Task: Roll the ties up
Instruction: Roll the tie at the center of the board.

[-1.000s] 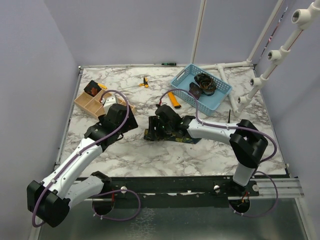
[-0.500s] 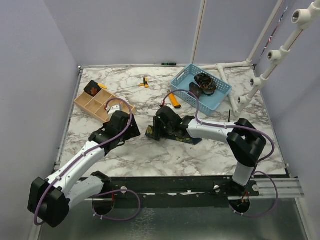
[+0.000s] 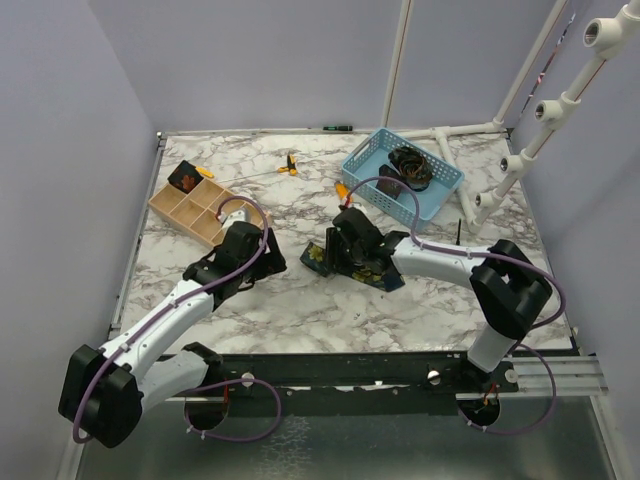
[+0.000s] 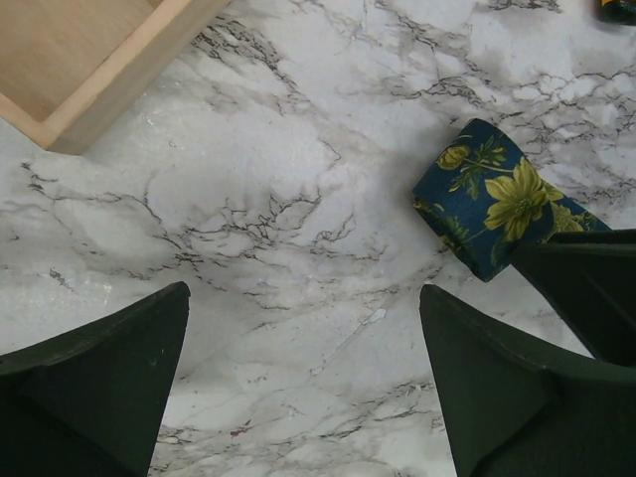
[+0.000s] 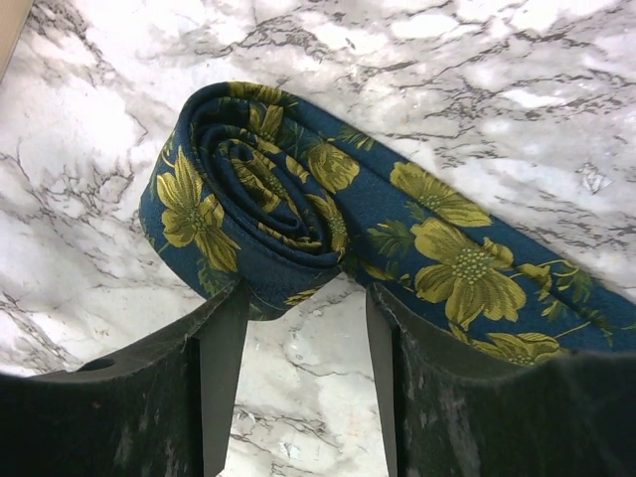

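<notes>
Navy tie (image 5: 298,199) half rolled on surface (image 5: 477,60) — coil upper left in right wrist view, tail to lower right. Right tool (image 5: 305,298) partly open, empty, tips beside coil. Left tool (image 4: 303,298) wide open, empty. Poor roll — coil loose, skewed to tail.

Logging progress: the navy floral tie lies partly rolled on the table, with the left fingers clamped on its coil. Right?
No: the left wrist view shows the left fingers open beside the navy floral tie, not clamped on it. The rest holds.

Rolled tie (image 5: 258,189) centre; wooden tray (image 3: 190,206) behind-left; basket (image 3: 441,203) holding coiled tie (image 3: 410,166) behind-right.
</notes>
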Robot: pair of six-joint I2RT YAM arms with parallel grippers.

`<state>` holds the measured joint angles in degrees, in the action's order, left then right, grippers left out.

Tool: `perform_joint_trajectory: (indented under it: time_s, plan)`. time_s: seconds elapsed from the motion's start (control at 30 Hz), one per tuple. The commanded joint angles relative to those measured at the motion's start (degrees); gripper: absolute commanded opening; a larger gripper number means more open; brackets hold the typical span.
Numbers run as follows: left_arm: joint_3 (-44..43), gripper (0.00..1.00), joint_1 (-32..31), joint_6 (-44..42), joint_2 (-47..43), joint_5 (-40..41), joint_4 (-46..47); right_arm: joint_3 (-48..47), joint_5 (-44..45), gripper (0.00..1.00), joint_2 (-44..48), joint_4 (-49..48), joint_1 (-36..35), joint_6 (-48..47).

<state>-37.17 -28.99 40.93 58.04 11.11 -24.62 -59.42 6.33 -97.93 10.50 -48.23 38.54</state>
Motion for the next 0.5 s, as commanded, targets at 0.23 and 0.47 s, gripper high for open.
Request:
perform_joint_trajectory:
  time_s: [0.23, 0.47]
  plan:
    - [5.03, 0.97, 0.25, 1.73, 2.86, -7.33, 5.93, 2.28, -1.89, 0.54, 2.43, -1.89, 3.53, -1.92]
    - [11.29, 0.91, -0.04, 6.55, 3.14, -11.01, 12.49, -0.47, -3.64, 0.56, 5.09, 0.23, 3.66, -3.57]
